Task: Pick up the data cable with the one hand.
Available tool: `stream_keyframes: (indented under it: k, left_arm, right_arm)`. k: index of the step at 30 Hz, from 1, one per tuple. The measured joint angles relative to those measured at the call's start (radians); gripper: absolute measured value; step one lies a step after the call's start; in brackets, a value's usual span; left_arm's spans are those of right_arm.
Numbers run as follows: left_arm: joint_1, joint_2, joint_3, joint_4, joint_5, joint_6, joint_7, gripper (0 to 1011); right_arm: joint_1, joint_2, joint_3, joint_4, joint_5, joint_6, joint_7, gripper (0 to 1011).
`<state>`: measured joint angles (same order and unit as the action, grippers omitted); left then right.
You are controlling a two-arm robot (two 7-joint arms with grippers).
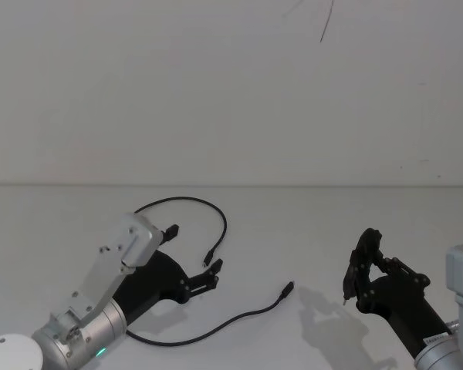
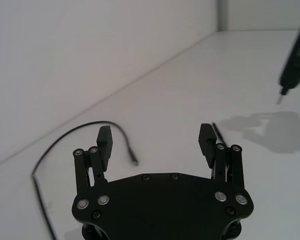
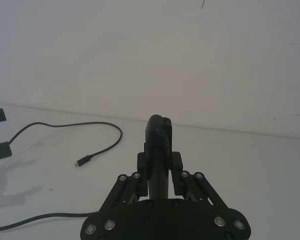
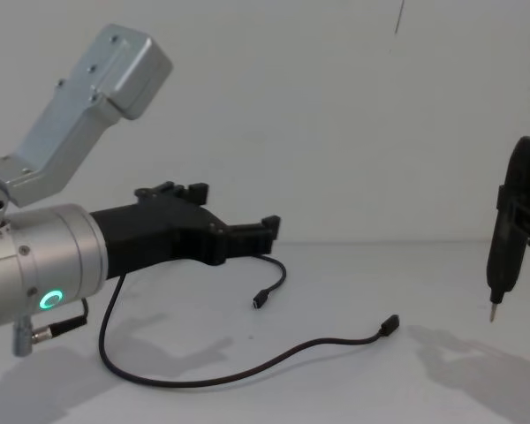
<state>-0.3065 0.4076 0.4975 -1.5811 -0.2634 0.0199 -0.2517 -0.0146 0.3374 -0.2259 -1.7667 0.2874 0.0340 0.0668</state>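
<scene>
Near cable [image 1: 224, 225] (above, perhaps), left gripper [image 1: 194, 248].

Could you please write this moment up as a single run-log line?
left end effector: open, above data cable | data cable: loose on table, ungrasped | right end effector: shut on black tool, at right

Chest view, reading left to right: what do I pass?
Green ring light → left tool, open → end plug of the data cable → black pointed probe clamped in the right tool. The cable's loop and other plug overlap the left tool's span, so they are left out.
</scene>
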Motion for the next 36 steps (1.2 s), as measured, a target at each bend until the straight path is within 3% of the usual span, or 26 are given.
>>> stream_keyframes:
  k: [20,22,23,36]
  left_arm:
    - [-0.097,0.002,0.072,0.098,-0.107,0.050,-0.306,1001]
    - [-0.102,0.002,0.076,0.105,-0.109,0.053,-0.314,1001]
    - [-0.124,-0.003,0.093,0.135,-0.123,0.068,-0.360,1001]
    - [-0.193,-0.025,0.150,0.245,-0.134,0.098,-0.451,1001]
  right_arm:
    - [0.000,0.000,0.000,0.000,0.000,0.000,0.000,269]
    - [0.000,0.000,0.000,0.000,0.000,0.000,0.000,269]
    - [0.000,0.000,0.000,0.000,0.000,0.000,0.000,269]
    - [0.000,0.000,0.000,0.000,0.000,0.000,0.000,269]
